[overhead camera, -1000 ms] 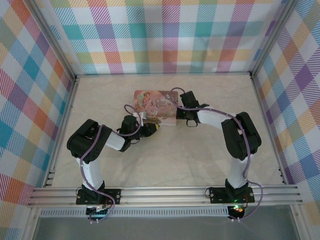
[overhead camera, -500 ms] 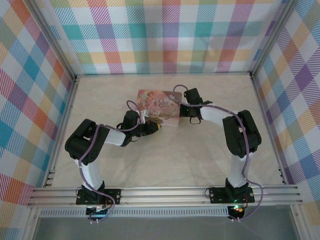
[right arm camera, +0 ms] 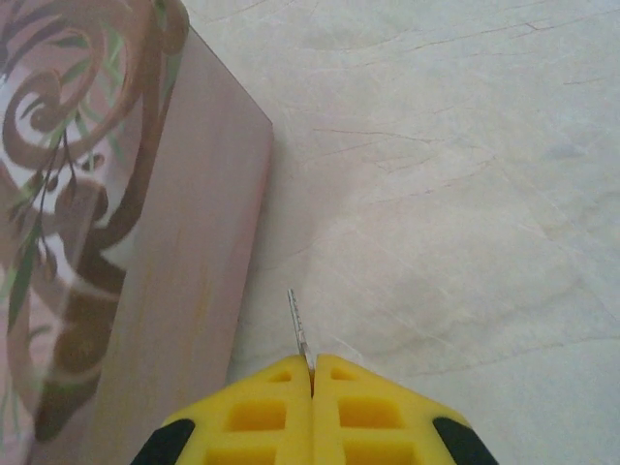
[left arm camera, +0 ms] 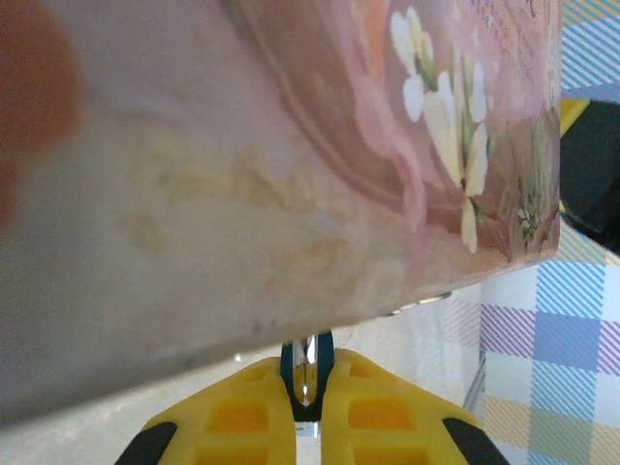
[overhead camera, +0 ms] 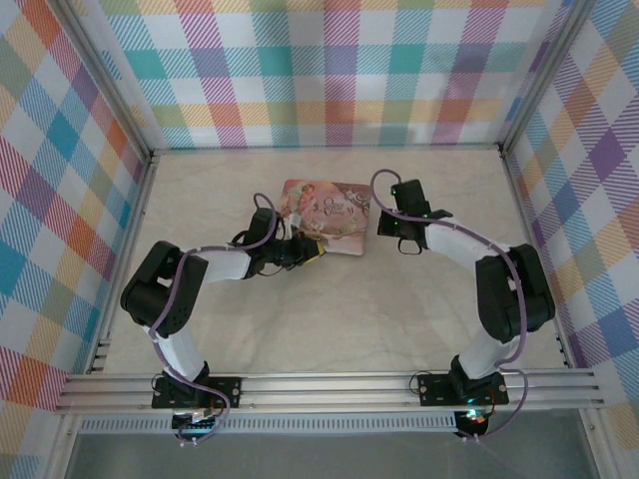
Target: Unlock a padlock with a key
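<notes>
My left gripper (left arm camera: pixel 308 366) is shut on the tiny blue-grey padlock (left arm camera: pixel 308 368), whose shiny metal shows between the yellow fingertips. It is held right up against the lower edge of the pink illustrated tin (left arm camera: pixel 291 165). In the top view the left gripper (overhead camera: pixel 311 251) sits at the tin's (overhead camera: pixel 327 212) near edge. My right gripper (right arm camera: pixel 313 366) is shut on the key (right arm camera: pixel 297 327). Its thin toothed blade sticks out past the fingertips, well above the tabletop and right of the tin's side wall (right arm camera: pixel 184 281).
The right arm's wrist (overhead camera: pixel 407 215) stands just off the tin's right edge. Pale marbled tabletop (overhead camera: pixel 329 319) spreads around it. Plaid walls (overhead camera: pixel 329 70) close in the back and both sides, and a metal rail (overhead camera: pixel 329 387) runs along the near edge.
Both arms have shifted to the right. The tin has slid slightly right with the left gripper against it, and the right wrist has pulled away from the tin's right edge.
</notes>
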Available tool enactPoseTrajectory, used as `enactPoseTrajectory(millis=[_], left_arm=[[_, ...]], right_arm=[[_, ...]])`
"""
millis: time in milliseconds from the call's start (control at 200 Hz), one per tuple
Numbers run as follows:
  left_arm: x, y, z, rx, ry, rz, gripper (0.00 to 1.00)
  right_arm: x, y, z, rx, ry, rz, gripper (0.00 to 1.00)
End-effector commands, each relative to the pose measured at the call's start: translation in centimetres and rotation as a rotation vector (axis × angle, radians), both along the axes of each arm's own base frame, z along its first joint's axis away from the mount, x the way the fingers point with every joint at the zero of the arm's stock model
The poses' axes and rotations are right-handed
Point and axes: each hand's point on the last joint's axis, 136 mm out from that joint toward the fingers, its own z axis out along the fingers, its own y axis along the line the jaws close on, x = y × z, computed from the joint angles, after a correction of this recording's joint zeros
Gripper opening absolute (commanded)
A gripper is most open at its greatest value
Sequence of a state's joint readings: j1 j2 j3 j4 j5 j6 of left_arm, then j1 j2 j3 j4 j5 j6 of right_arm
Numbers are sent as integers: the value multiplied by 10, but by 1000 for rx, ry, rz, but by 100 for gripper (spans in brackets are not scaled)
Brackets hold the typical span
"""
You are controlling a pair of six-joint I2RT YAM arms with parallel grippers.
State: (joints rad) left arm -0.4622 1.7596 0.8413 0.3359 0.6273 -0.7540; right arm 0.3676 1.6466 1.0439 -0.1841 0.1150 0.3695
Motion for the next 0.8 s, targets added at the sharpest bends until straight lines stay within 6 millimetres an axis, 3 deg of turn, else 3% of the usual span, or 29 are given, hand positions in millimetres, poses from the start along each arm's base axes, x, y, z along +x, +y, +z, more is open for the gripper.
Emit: enactPoseTrajectory(millis=[0, 375, 795], left_arm=[[-1, -15, 45, -95, -16, -33, 9], [11, -20, 69, -127, -22, -14, 9], [9, -19, 63, -118, -8, -9, 10]], right_arm=[[-14, 1, 16, 68, -19, -7, 0], [-72, 18, 76, 355, -133, 86, 0], [-121, 44, 166, 644, -318, 303, 0]])
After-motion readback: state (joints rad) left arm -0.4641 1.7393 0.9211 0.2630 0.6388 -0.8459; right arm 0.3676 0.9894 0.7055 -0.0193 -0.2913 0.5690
